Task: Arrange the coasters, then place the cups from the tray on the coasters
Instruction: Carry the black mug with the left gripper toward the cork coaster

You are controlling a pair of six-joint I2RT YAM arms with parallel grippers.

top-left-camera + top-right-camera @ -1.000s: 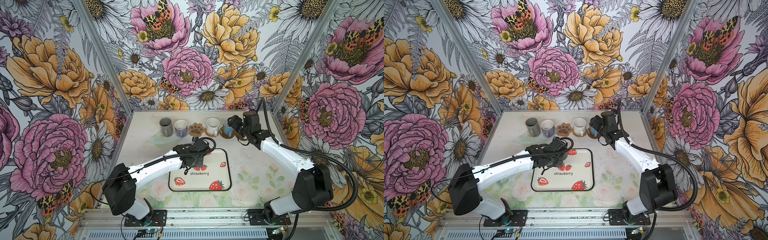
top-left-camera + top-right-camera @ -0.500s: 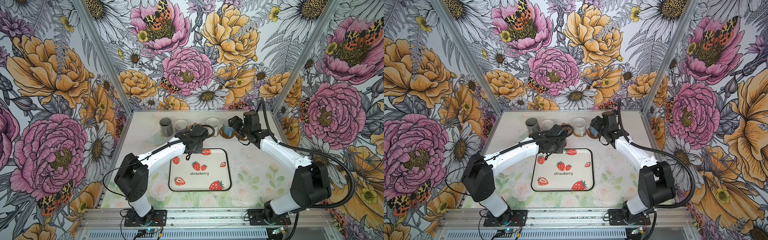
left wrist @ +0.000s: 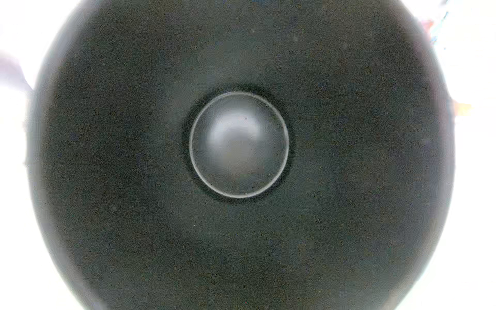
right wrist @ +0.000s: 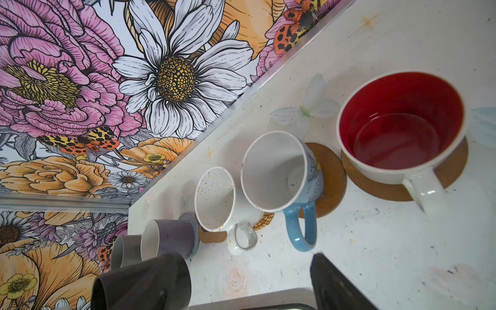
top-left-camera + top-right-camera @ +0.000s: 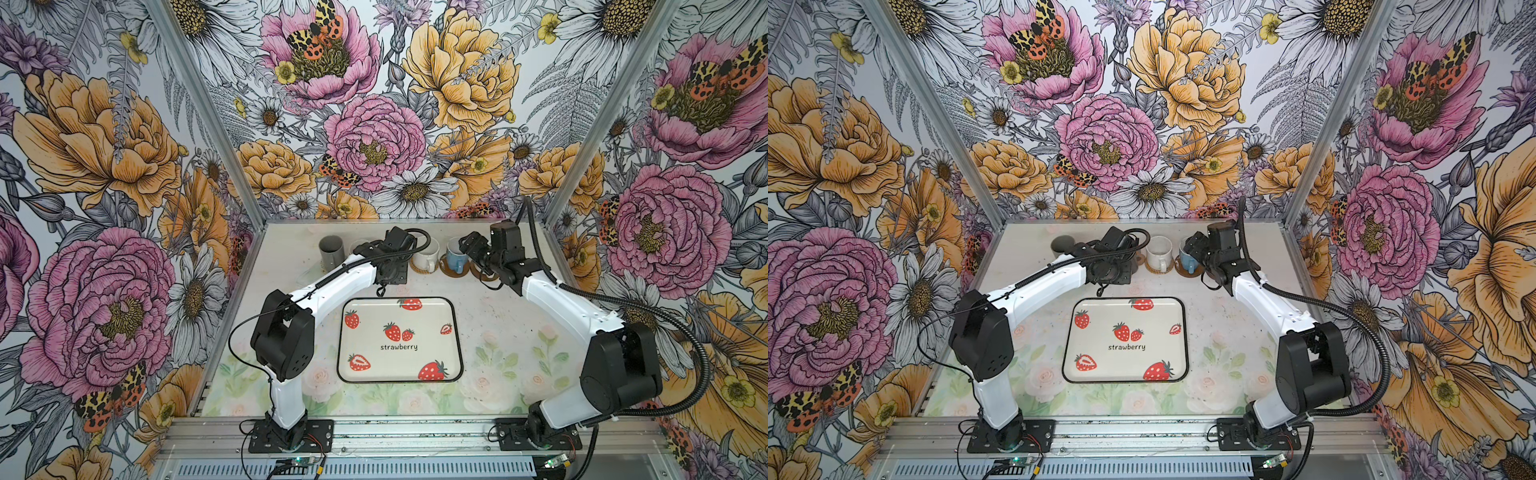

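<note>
Along back edge: five cups (image 4: 400, 126) seated on coasters (image 4: 334, 171), tray (image 5: 399, 365) bare. Left to do: black cup (image 4: 145, 281) onto tan coaster (image 4: 213, 236). Left jaws closed on black cup; right jaws released, empty.

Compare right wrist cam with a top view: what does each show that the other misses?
Only the right wrist view: the red-inside cup, which the right arm covers in a top view. Only the top view: the whole tray and the left arm. Both: the grey cup, the speckled cup and the blue cup.
</note>
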